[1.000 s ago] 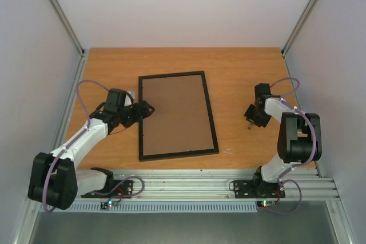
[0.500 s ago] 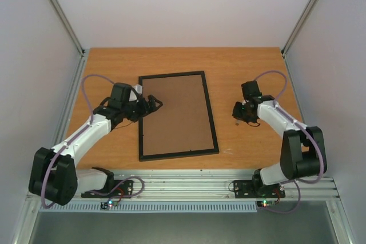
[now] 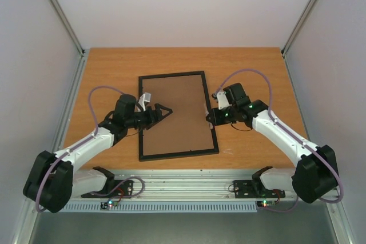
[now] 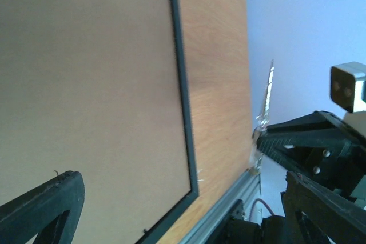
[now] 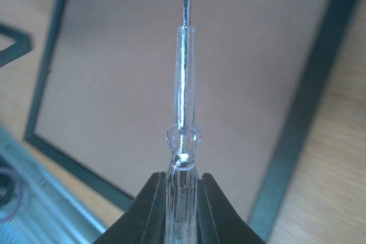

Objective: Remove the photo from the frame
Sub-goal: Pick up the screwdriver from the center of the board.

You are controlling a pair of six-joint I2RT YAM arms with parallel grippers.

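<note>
The frame lies back-up mid-table, so the photo is hidden, presumably under the brown board; the right gripper is clamped on a clear-handled tool aimed toward the back along the frame's 3 o'clock rim; the left gripper hangs spread wide and empty, in from 9 o'clock. Slip the blade in shallow between rim and board and lever gently. The blade tip is cut off, and how the board is fastened I cannot tell.

My right gripper has tightened on the clear tool and swung across to the frame edge; my left gripper has advanced over the brown board.
</note>
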